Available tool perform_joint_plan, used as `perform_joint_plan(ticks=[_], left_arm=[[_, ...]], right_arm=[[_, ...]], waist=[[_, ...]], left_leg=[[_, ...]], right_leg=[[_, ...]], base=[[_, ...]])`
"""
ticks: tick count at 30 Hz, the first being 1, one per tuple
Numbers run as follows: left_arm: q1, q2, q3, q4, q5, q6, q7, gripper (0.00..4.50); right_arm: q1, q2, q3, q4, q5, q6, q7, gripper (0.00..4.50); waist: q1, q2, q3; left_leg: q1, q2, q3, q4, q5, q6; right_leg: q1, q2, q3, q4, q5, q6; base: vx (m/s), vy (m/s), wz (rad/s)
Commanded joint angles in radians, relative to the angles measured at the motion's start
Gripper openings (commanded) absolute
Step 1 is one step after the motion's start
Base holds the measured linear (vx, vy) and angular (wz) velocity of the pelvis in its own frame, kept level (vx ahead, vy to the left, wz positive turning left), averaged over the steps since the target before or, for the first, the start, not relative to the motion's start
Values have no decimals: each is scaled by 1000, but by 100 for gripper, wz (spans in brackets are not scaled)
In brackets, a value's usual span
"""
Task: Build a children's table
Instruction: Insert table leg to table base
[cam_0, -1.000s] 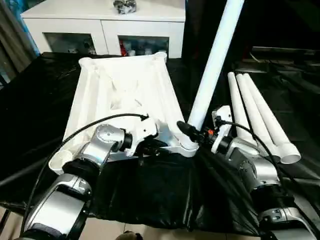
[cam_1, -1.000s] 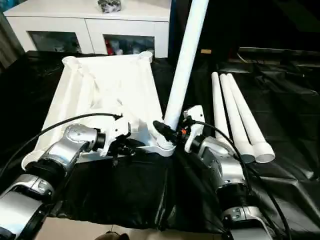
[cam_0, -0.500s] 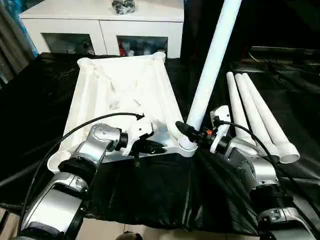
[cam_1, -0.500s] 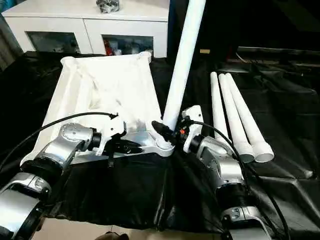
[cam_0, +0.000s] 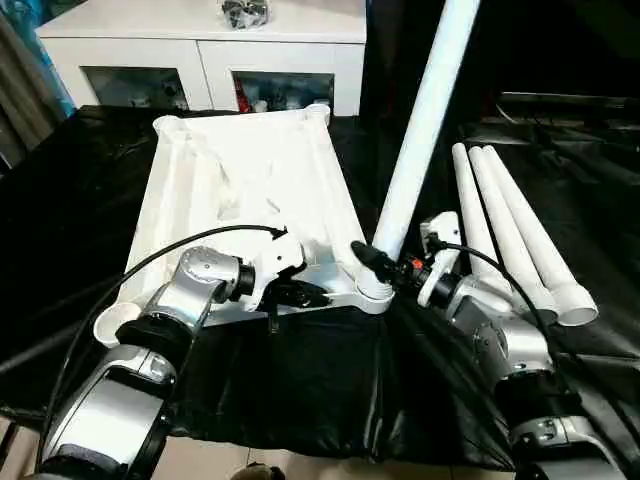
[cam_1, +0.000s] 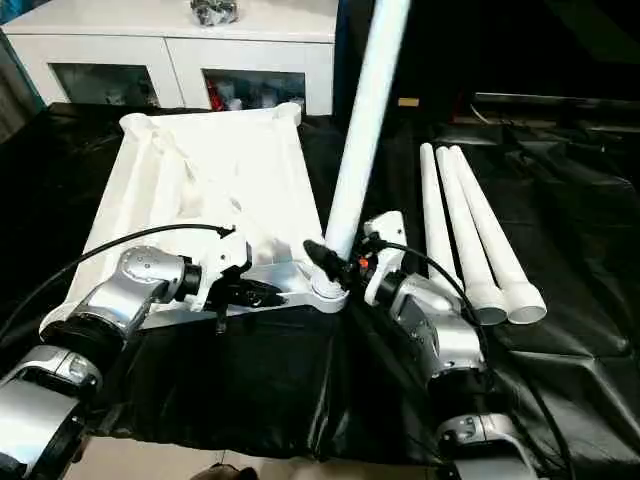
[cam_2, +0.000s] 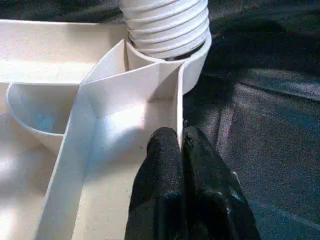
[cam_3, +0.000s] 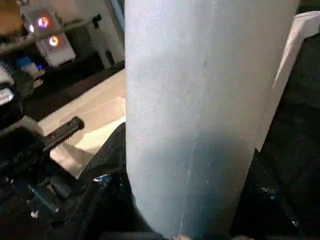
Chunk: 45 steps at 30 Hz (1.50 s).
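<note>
The children's table's white tabletop (cam_0: 240, 180) lies upside down on the black work table, ribs facing up. One white leg (cam_0: 420, 120) stands nearly upright in the near right corner socket (cam_0: 370, 292). Its threaded end (cam_2: 167, 25) sits in that socket. My right gripper (cam_0: 366, 260) is shut on the leg just above the socket, and the leg (cam_3: 200, 100) looms close in the right wrist view. My left gripper (cam_2: 180, 137) is shut on a thin rib of the tabletop's near edge, a little left of the socket. Three more legs (cam_0: 510, 230) lie side by side on the right.
A white glass-door cabinet (cam_0: 200, 40) stands behind the work table. The black cover (cam_0: 300, 380) hangs over the near edge in front of me. A black cable (cam_0: 170, 255) loops over my left forearm.
My left gripper's fingers have closed onto the tabletop's rib. The right gripper keeps its hold on the upright leg.
</note>
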<state>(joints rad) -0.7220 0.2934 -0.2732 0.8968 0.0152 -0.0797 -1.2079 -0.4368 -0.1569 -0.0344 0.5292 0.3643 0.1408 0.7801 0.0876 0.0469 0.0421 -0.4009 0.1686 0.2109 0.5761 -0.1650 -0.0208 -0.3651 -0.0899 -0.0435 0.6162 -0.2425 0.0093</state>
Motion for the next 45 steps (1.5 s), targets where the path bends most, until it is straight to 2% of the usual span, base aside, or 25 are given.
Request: perform_joint_plan(ticks=[1, 2, 3, 4, 6, 7, 13, 14, 19, 21, 22, 25, 27, 29, 32, 33, 34, 40, 43, 45], left_arm=[[14, 0, 8, 2, -8, 14, 2, 0], [13, -1, 10, 4, -7, 15, 9, 0], [12, -1, 10, 5, -6, 15, 11, 0], [10, -1, 11, 7, -6, 15, 13, 0], [8, -1, 13, 11, -2, 14, 17, 0], [6, -2, 13, 14, -1, 13, 19, 0], [0, -2, 11, 23, 11, 6, 22, 0], [-1, -2, 10, 25, 12, 5, 21, 0], [-5, -1, 5, 27, 18, -3, 13, 0], [-8, 0, 0, 29, 24, -6, 10, 0], [-11, 0, -3, 32, 28, -9, 8, 0], [-13, 1, -5, 34, 31, -10, 8, 0], [-18, 3, -11, 38, 36, -13, 5, 0], [-19, 3, -13, 39, 38, -15, 4, 0], [-22, 4, -20, 39, 42, -22, -4, 0], [-24, 5, -23, 38, 44, -26, -9, 0], [-25, 6, -25, 37, 45, -27, -14, 0], [-25, 7, -51, 27, 61, -55, -55, 0], [-25, 4, -54, 23, 58, -63, -71, 0], [-27, 2, -52, 25, 59, -60, -70, 0]], right_arm=[[38, -13, -16, 42, -21, 18, -35, 191], [85, -17, -24, 5, -16, 14, -31, 191], [107, -20, -25, -15, -17, 10, -31, 191], [123, -22, -24, -34, -17, 9, -30, 191], [150, -26, -24, -76, -16, 13, -28, 191], [160, -29, -23, -96, -17, 16, -27, 191], [196, -66, 6, -186, -32, 35, -26, 191], [197, -80, 26, -210, -43, 58, -22, 191], [154, -103, 86, -213, -105, 83, -22, 191], [118, -116, 127, -197, -136, 104, -9, 191], [99, -123, 149, -189, -150, 113, -2, 191], [83, -130, 167, -178, -159, 123, 6, 191], [47, -145, 213, -144, -186, 140, 41, 191], [40, -147, 222, -134, -193, 139, 50, 191], [25, -149, 238, -99, -206, 128, 77, 191], [20, -149, 243, -84, -207, 122, 88, 191], [18, -150, 246, -77, -207, 118, 99, 191], [13, -156, 269, -28, -212, 68, 153, 191], [15, -150, 250, -17, -194, 56, 168, 191], [9, -131, 206, -3, -169, 57, 147, 191]], waist=[[0, 0, -54], [3, 12, -56], [2, 7, -55], [5, 9, -59], [8, 4, -62], [9, 11, -61], [12, 12, -58], [13, 13, -58], [15, 14, -59], [12, 12, -59], [9, 11, -58], [3, 12, -55], [-2, 4, -55], [-1, 8, -55], [-1, 8, -58], [-2, -5, -57], [1, 3, -58], [2, 5, -61], [1, 5, -64], [2, 7, -64]], left_leg=[[38, 78, -39, -79, -280, -1], [39, 78, -39, -78, -266, 2], [39, 78, -37, -79, -266, 5], [40, 77, -39, -76, -252, 11], [35, 75, -38, -72, -213, 35], [33, 74, -38, -70, -201, 48], [36, 76, -39, -73, -242, 34], [37, 76, -39, -74, -240, 31], [34, 73, -39, -71, -217, 32], [34, 72, -38, -71, -219, 30], [33, 71, -39, -70, -224, 28], [36, 73, -39, -73, -257, 18], [34, 73, -39, -74, -250, 17], [36, 73, -38, -73, -254, 16], [35, 73, -38, -70, -241, 19], [33, 74, -37, -71, -234, 25], [33, 73, -37, -68, -222, 34], [36, 75, -38, -70, -234, 26], [36, 74, -38, -68, -234, 32], [37, 74, -37, -67, -238, 34]], right_leg=[[14, -77, 39, -76, -81, -260], [14, -77, 38, -73, -51, -258], [13, -75, 38, -76, -41, -254], [17, -76, 37, -71, -8, -254], [21, -76, 35, -67, 41, -254], [20, -76, 34, -67, 50, -251], [18, -76, 35, -78, -47, -239], [18, -75, 36, -78, -49, -236], [18, -75, 35, -75, -22, -233], [19, -73, 34, -75, -26, -235], [19, -75, 35, -75, -39, -236], [17, -77, 37, -81, -96, -235], [19, -74, 36, -80, -99, -237], [17, -76, 37, -80, -101, -241], [18, -76, 37, -76, -69, -246], [20, -75, 37, -77, -60, -246], [18, -76, 36, -75, -50, -250], [20, -74, 34, -71, -14, -254], [22, -74, 32, -68, 23, -266], [20, -74, 32, -69, 25, -270]], base=[[0, 0, 0], [0, 0, 0], [0, 0, 0], [0, 0, 0], [0, 0, 0], [0, 0, 0], [0, 0, 0], [0, 0, 0], [0, 0, 0], [0, 0, 0], [0, 0, 0], [0, 0, 0], [0, 0, 0], [0, 0, 0], [0, 0, 0], [0, 0, 0], [0, 0, 0], [0, 0, 0], [0, 0, 0], [0, 0, 0]])
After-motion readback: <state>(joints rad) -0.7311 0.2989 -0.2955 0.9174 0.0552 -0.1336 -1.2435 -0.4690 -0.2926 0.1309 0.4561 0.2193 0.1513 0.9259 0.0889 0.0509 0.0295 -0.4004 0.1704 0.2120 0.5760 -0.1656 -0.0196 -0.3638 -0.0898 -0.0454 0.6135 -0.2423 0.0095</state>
